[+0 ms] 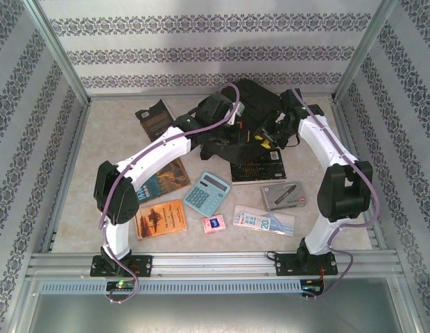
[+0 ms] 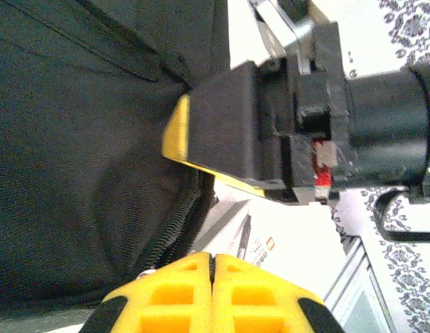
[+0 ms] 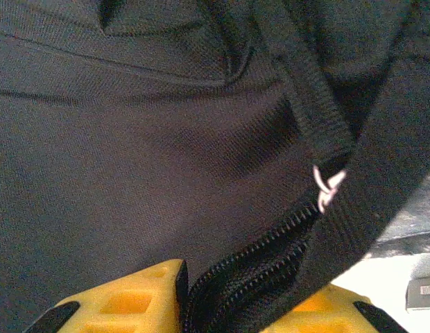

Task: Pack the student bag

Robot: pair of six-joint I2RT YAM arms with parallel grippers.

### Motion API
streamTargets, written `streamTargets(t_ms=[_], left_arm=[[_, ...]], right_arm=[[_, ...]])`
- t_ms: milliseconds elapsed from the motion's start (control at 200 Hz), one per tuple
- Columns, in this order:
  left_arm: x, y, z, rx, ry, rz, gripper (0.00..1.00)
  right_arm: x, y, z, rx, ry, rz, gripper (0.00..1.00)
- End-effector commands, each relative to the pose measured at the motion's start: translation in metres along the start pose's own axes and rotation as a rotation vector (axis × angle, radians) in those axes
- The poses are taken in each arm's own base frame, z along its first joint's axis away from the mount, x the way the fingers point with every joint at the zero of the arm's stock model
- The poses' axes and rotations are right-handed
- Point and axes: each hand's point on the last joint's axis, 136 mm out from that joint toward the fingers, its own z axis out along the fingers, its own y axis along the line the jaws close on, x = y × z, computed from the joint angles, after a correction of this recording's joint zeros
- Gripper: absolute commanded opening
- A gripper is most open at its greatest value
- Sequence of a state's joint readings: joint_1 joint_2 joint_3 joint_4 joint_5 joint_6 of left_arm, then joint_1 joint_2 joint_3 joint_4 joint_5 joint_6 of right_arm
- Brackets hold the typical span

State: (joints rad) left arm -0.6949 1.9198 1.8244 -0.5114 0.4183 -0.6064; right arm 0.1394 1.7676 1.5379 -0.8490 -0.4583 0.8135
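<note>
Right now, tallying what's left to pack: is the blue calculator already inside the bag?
No, the blue calculator lies flat on the table, outside the black bag.

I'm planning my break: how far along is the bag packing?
Done: nothing visibly packed. In hand: the right gripper straddles the zipper of the student bag; the left gripper, shut, sits beside it. Left: calculator, books and grey box lie on the table.
</note>
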Motion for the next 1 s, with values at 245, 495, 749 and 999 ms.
streamTargets(t_ms=[245, 495, 749, 999], left_arm=[[0.008, -0.076, 0.0, 0.211, 0.016, 0.071, 0.0], [0.001, -0.049, 0.023, 0.091, 0.01, 0.04, 0.0], [-0.009, -0.021, 0.015, 0.027, -0.012, 0.076, 0.0], [-0.002, -0.013, 0.014, 0.022, -0.007, 0.078, 0.0]], right_arm=[[-0.012, 0.047, 0.002, -0.103, 0.023, -0.162, 0.37], [-0.026, 0.019, -0.01, 0.087, -0.051, -0.153, 0.47], [-0.013, 0.001, -0.04, 0.094, -0.091, -0.071, 0.56], [0.018, -0.004, -0.025, 0.084, 0.032, -0.06, 0.54]])
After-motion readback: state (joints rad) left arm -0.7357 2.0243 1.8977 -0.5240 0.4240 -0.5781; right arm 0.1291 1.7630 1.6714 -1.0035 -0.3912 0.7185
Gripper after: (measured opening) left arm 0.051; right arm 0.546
